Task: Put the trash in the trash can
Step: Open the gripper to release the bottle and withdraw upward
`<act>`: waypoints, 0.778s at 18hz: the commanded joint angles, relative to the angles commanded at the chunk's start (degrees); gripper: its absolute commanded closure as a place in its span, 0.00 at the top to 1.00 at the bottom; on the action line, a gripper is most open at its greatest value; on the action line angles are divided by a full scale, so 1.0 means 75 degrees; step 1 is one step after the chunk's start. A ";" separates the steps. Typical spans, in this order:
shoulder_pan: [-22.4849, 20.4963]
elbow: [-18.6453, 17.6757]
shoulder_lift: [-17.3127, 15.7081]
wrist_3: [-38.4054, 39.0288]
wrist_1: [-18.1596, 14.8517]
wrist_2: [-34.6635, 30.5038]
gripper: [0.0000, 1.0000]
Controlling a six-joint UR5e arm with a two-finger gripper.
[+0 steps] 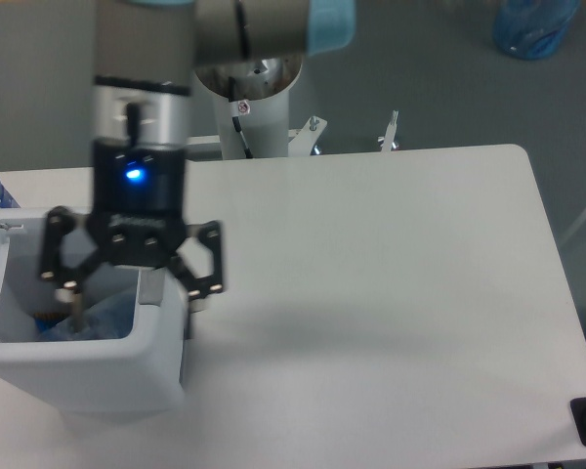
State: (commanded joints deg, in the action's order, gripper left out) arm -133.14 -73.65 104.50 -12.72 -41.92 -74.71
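Gripper [135, 291] over right rim of trash can [98, 366], fingers [207, 264] spread wide, holding nothing. Crushed bottle [100, 315] inside the can, bluish, partly hidden by the wall. Can at left near edge of table [371, 293].

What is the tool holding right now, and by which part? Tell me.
Nothing. The tool is open above the bin, its fingers spread with nothing between them. The bottle lies inside the bin.
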 joint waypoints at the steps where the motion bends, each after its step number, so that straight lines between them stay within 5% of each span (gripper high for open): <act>1: -0.0164 0.0000 -0.0012 -0.0386 -0.0035 -0.0011 1.00; 8: -0.0670 -0.0023 -0.0035 -0.2144 -0.0597 -0.1368 1.00; 14: -0.1208 -0.0140 -0.0152 -0.4208 -0.1710 -0.1676 1.00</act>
State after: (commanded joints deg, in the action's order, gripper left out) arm -142.20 -74.71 103.36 -44.28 -54.75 -87.28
